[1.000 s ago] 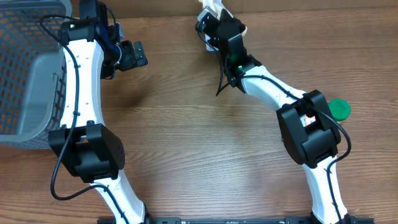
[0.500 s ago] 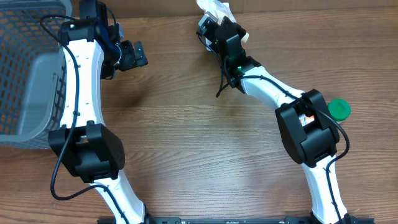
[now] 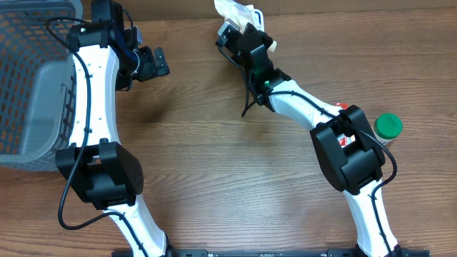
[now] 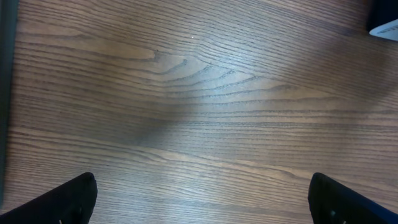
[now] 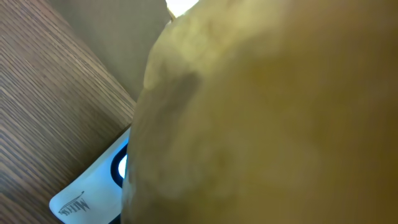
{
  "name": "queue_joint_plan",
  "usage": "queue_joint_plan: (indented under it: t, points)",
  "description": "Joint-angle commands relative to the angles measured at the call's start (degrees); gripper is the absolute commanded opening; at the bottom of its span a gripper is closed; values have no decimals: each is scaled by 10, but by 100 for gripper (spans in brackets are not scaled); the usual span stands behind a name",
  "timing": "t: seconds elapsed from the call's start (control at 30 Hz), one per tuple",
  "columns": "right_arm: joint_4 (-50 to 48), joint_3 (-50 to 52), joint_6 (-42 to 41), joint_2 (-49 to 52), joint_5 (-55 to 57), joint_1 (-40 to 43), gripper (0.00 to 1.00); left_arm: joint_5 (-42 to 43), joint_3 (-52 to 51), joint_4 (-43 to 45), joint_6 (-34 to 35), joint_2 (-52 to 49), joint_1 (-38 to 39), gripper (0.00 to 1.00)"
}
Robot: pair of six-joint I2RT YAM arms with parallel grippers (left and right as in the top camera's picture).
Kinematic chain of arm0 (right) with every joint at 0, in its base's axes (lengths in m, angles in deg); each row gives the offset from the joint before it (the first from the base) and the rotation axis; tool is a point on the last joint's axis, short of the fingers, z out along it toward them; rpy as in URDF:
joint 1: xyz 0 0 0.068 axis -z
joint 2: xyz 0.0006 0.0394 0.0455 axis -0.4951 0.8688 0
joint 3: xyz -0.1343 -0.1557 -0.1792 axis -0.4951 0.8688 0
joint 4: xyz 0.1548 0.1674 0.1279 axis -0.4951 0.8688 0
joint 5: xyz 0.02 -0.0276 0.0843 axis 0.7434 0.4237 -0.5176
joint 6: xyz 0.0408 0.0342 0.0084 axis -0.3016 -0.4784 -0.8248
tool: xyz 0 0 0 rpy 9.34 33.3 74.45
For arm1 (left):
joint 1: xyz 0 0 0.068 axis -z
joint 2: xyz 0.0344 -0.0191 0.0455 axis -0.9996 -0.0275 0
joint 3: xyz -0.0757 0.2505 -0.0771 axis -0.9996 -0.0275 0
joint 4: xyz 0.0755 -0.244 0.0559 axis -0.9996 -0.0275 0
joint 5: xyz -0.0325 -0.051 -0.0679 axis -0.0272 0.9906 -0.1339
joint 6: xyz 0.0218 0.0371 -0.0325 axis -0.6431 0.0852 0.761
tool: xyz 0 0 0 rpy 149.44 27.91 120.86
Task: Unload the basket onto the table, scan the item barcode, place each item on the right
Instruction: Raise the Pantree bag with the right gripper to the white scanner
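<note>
Right pincer point(image 3: 240, 26) tight on a crinkly, pale plastic packet point(image 3: 233, 10); left pincer point(image 3: 158, 63) wide apart, empty.

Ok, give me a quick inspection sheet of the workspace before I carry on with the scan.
Surface: wooden table, bare wood under the left claw.
Job's things: pale wrapped item at the far edge; white device with a blue light beside it, probably the scanner.
Clutter: grey mesh basket on the left; green-capped container on the right.
Grippers: left claw open and empty; right claw shut on the pale wrapped item.
Cables: black cable hanging off the right arm; black loop by the left arm's base.
Surroundings: brown board behind the table.
</note>
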Motion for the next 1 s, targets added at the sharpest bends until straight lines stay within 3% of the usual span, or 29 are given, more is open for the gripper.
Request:
queue_joint_plan:
  t: [0.0,0.97]
  points:
    - [0,-14,-3,-24,13,-4,4,-4,9,1,5,-2,0,100]
    - [112,-14,-12,-49,38,-29,4,-4,9,1,5,-2,0,100]
